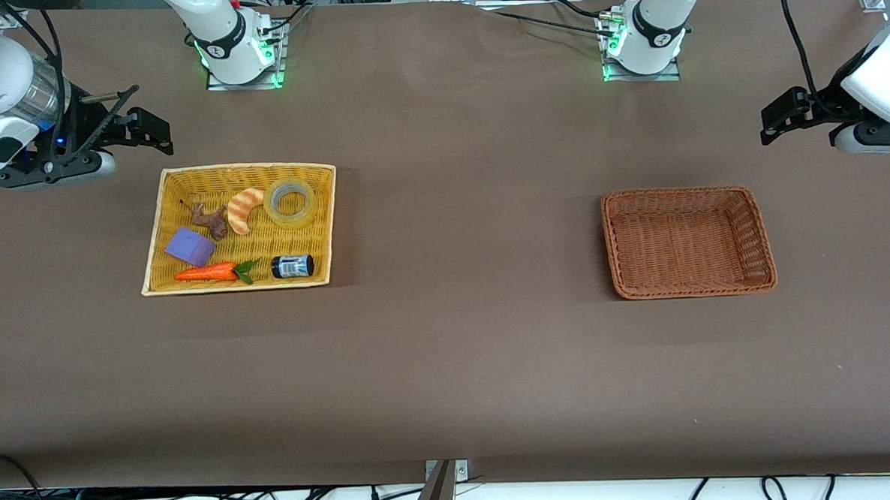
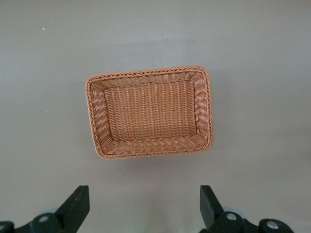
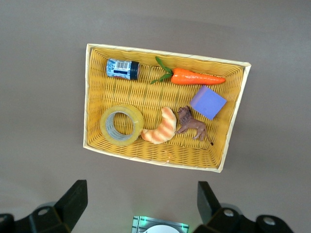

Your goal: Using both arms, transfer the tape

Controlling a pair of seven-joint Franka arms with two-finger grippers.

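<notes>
The tape point(image 1: 290, 202), a translucent yellowish ring, lies flat in the yellow wicker basket point(image 1: 246, 169), in its corner toward the robots' bases and the table's middle. It also shows in the right wrist view point(image 3: 121, 125), next to the croissant. My right gripper point(image 1: 148, 131) is open and empty, up in the air over the table at the right arm's end, off the yellow basket's corner. Its fingers point(image 3: 73, 199) stand wide apart. My left gripper point(image 1: 779, 117) is open and empty over the table at the left arm's end; its fingers point(image 2: 77, 203) are spread wide.
The yellow basket also holds a striped croissant point(image 1: 244, 210), a brown toy lion point(image 1: 209, 220), a purple block point(image 1: 189, 247), a carrot point(image 1: 209, 273) and a small dark jar point(image 1: 292, 266). An empty brown wicker basket point(image 1: 689, 241) stands toward the left arm's end and shows in the left wrist view point(image 2: 150, 111).
</notes>
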